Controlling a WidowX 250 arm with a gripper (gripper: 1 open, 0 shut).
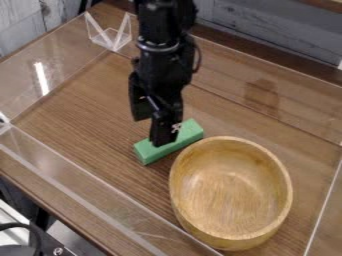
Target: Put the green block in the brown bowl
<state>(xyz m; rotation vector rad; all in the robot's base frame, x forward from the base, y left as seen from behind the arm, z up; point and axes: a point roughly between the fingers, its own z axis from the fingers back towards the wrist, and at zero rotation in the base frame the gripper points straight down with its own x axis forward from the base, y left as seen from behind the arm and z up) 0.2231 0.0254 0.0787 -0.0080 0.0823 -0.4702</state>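
Observation:
The green block (175,143) lies flat on the wooden tabletop, just left of the brown bowl (231,191). The bowl stands upright near the front right and holds nothing. My gripper (148,122) points straight down over the block's middle, open, with one dark finger (162,129) in front of the block and the other behind it. The fingers hide part of the block. I cannot tell whether they touch it.
Clear acrylic walls (67,60) fence the wooden table (80,110) on all sides. A small clear stand (107,33) sits at the back left corner. The front edge of the enclosure runs close below the bowl.

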